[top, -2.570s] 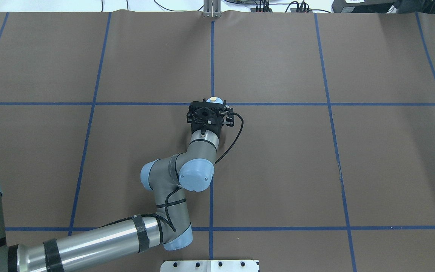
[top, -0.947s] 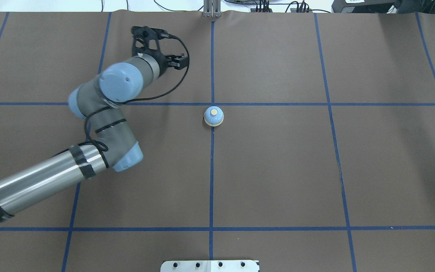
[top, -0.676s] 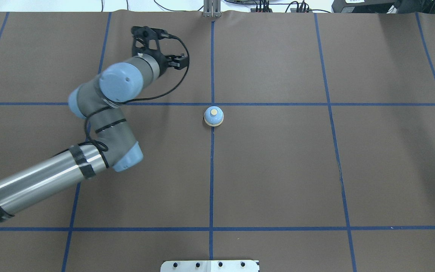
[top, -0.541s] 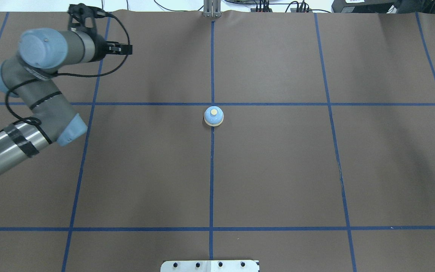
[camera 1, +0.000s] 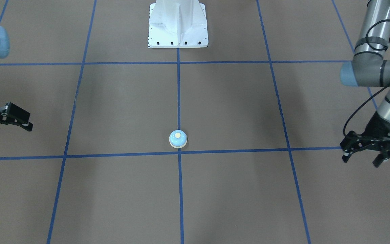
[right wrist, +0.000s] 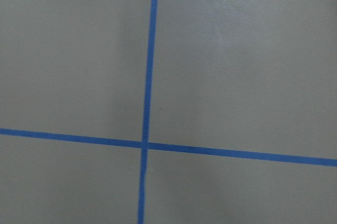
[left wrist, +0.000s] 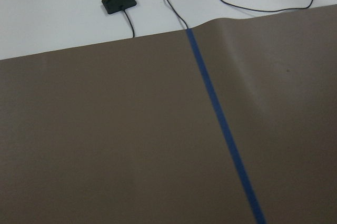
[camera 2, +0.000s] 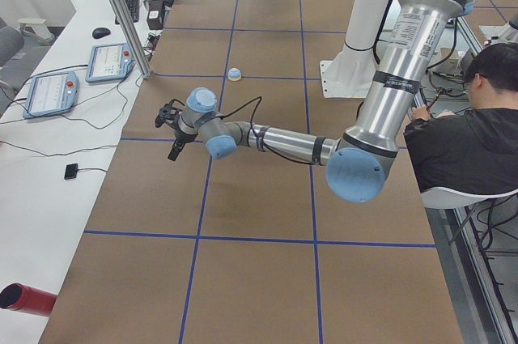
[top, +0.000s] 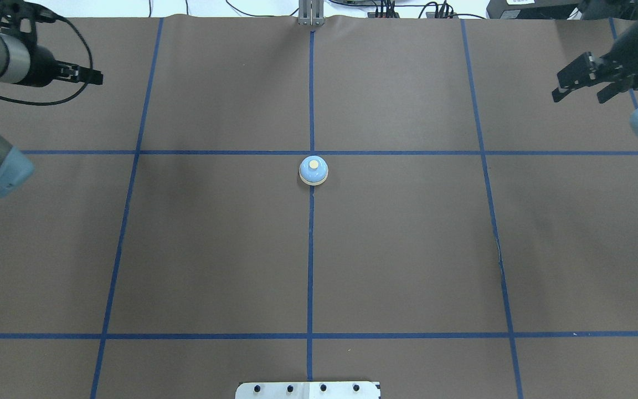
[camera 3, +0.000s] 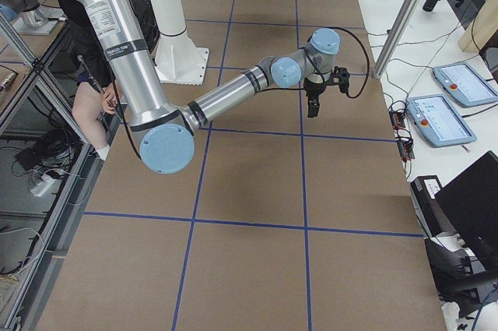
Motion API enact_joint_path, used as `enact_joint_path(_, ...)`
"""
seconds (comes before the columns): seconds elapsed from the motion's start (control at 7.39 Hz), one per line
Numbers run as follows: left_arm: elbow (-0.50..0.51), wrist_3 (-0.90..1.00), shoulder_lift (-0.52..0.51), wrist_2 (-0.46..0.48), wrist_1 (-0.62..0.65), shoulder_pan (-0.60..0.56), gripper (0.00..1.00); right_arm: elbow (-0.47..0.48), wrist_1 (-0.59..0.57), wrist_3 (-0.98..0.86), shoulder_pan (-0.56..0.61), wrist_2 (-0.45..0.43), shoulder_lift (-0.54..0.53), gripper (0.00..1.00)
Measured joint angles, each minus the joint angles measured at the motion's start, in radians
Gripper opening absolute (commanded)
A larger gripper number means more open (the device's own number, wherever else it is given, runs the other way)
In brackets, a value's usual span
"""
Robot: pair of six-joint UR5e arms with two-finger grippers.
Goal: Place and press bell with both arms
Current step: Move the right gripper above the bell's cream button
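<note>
The light-blue bell [top: 313, 170] with its cream button stands alone at the middle tape crossing; it also shows in the front view [camera 1: 178, 139] and the left view [camera 2: 234, 74]. My left gripper [top: 89, 76] hangs open and empty over the far-left part of the mat, well away from the bell, and shows at the front view's right [camera 1: 362, 157]. My right gripper [top: 579, 91] is open and empty over the far-right part, at the front view's left [camera 1: 12, 127]. The right wrist view shows only mat and tape.
Blue tape lines [top: 310, 249] divide the brown mat into squares. The white mounting pedestal [camera 1: 178, 23] stands at the robot's side. Past the mat's far edge lie cables and a small black device [left wrist: 119, 1]. An operator [camera 2: 461, 133] sits beside the table.
My left gripper was over the bell, let it go, then swung far left and back. My right gripper has come in from the right edge. The bell has stayed put.
</note>
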Motion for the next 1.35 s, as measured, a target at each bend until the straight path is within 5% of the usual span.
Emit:
enact_joint_path(0.54, -0.004, 0.455, 0.107, -0.100, 0.230, -0.233, 1.00, -0.019, 0.077, 0.245, -0.207, -0.134, 0.085, 0.99)
enact_joint_path(0.68, -0.004, 0.514, 0.122, -0.100, 0.263, -0.259, 1.00, -0.051, 0.099, 0.296, -0.246, -0.151, 0.121, 0.89)
enact_joint_path(0.81, -0.003, 0.563, 0.136, -0.100, 0.286, -0.275, 1.00, -0.083, 0.106, 0.350, -0.283, -0.181, 0.169, 0.65)
enact_joint_path(1.08, -0.004, 0.617, 0.165, -0.101, 0.300, -0.291, 1.00, -0.159, 0.105, 0.461, -0.339, -0.224, 0.279, 0.00)
enact_joint_path(1.35, -0.005, 0.626, 0.180, -0.102, 0.299, -0.293, 1.00, -0.219, 0.103, 0.498, -0.387, -0.252, 0.353, 0.00)
